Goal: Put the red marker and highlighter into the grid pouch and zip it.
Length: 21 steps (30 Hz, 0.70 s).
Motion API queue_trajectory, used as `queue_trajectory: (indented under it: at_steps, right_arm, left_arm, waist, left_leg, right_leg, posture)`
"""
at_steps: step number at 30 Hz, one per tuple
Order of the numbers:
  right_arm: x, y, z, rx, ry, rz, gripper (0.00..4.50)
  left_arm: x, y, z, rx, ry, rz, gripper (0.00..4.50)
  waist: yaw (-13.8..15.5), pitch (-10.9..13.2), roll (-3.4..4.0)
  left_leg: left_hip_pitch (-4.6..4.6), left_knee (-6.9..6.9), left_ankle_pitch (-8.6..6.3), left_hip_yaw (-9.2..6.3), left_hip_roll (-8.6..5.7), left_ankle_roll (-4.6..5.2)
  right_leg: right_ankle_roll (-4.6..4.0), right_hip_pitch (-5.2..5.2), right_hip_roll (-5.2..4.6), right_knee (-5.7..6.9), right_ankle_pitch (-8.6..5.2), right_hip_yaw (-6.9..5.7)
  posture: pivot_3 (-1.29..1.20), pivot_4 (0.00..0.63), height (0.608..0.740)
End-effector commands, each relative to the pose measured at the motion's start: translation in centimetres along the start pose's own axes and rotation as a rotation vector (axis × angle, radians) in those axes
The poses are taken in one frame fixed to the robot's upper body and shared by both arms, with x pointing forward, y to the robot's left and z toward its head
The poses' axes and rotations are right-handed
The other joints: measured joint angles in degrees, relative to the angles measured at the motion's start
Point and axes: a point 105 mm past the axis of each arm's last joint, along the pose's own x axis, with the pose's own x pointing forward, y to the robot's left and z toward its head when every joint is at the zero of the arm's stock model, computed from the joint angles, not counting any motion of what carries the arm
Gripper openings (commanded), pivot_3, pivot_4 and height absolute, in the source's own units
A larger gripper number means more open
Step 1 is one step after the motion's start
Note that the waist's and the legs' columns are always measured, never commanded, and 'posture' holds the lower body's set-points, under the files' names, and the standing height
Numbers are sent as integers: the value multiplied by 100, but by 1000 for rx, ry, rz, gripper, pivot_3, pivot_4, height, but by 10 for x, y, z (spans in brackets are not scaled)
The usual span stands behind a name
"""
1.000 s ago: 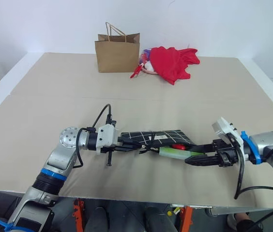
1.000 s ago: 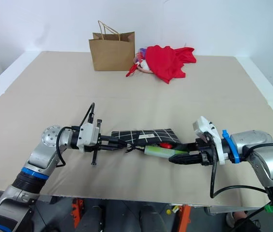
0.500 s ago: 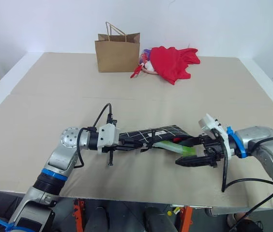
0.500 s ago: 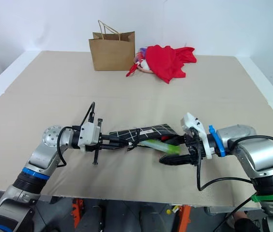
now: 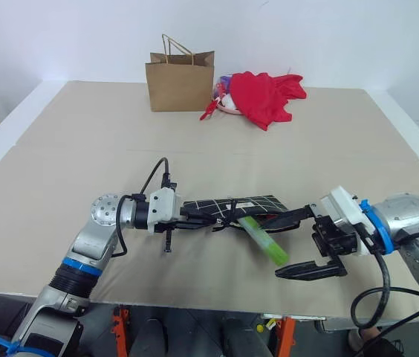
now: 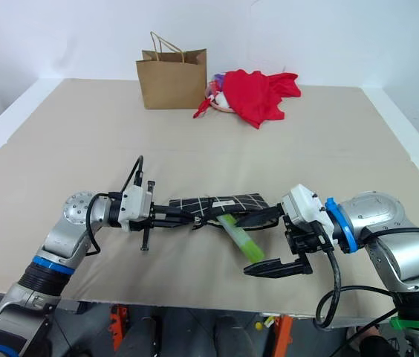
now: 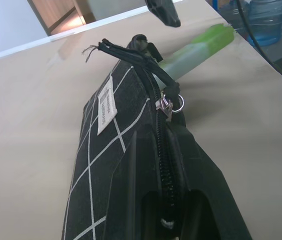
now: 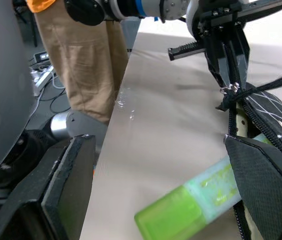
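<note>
highlighter insertion is the step in hand: it sticks half out of the grid pouch mouth, just beside the right claw, whose fingers stand wide apart. left claw is clamped on the pouch's end above the tabletop; next, i judge, the right must push the highlighter fully in before zipping.

Head eyes look down the table; wrist cameras sit close, sharing the grid pouch.
</note>
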Motion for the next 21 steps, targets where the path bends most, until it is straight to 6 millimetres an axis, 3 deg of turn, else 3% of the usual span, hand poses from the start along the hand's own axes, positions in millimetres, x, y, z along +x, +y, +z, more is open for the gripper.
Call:
queue_trajectory:
  at_steps: [1,17,21]
  right_arm:
    - [-6,-4,-2,-23,21,-35,4427]
    - [-20,22,4,-115,14,49,4427]
    - [-18,29,3,-101,27,84,3044]
  left_arm:
    - [-4,6,9,38,-19,18,0]
    - [-7,9,7,37,-9,24,0]
    - [-7,12,9,37,-17,30,0]
  waist:
    - [1,0,0]
    - [-1,0,-1]
    - [4,0,0]
  left_leg:
    - [0,0,0,0,0,0]
    - [3,-2,-1,0,0,1]
    - [2,-2,-1,0,0,1]
  right_leg:
    - [0,0,0,0,0,0]
    - [-1,0,2,1,-1,0]
    - [-1,1,1,1,-1,0]
  posture:
    - [0,150,740]
    - [0,150,740]
    - [0,150,740]
